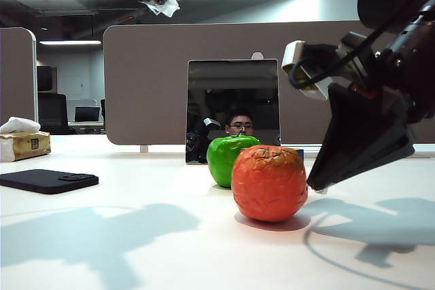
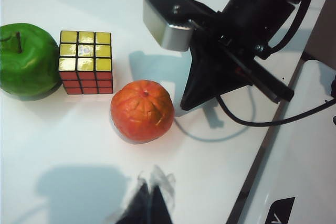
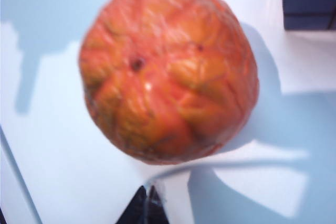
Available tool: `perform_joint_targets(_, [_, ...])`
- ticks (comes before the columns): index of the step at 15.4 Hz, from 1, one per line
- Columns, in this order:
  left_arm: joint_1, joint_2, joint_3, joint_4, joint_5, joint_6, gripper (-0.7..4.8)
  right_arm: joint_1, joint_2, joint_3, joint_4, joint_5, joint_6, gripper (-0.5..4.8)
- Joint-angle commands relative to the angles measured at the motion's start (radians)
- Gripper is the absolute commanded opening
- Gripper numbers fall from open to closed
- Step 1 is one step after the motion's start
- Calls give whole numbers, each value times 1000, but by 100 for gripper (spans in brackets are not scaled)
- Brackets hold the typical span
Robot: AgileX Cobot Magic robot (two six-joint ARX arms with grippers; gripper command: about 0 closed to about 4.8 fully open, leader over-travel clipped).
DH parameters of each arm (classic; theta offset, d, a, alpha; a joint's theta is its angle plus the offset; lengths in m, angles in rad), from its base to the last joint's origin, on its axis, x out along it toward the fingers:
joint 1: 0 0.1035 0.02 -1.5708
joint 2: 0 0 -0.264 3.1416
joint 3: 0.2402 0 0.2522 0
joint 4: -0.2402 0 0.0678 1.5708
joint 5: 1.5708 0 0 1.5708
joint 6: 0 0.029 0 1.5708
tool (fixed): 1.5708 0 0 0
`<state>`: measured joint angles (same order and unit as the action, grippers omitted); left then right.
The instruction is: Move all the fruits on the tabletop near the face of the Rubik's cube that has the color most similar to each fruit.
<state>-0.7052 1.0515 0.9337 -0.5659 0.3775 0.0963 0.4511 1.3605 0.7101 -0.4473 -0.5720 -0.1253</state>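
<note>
While both end effectors hover (closed), two fruits (image 2: 142, 110) flank one cube (image 2: 86, 61).

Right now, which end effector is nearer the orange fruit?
Right. The right end effector sits just beside the orange fruit, tips closed. The left end effector hangs high above the table, far off.

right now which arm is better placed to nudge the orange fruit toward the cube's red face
Right. The right gripper sits low on the table beside the orange fruit, which fills its wrist view. The left gripper hangs high above, away from it.
</note>
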Motion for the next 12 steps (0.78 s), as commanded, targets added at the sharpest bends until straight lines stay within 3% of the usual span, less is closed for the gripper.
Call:
perform_joint_targets(1, [0,-1,1,6,0,1,-5,3,-5,4,24,-9,-5,-1])
perform_joint_targets(5, [1,5,1,14,1,0,-5,50,26,5,138,23,77,-1])
perform_joint_targets(12, [1,5,1,14,1,1,-5,50,92,8,288,54,153,-1])
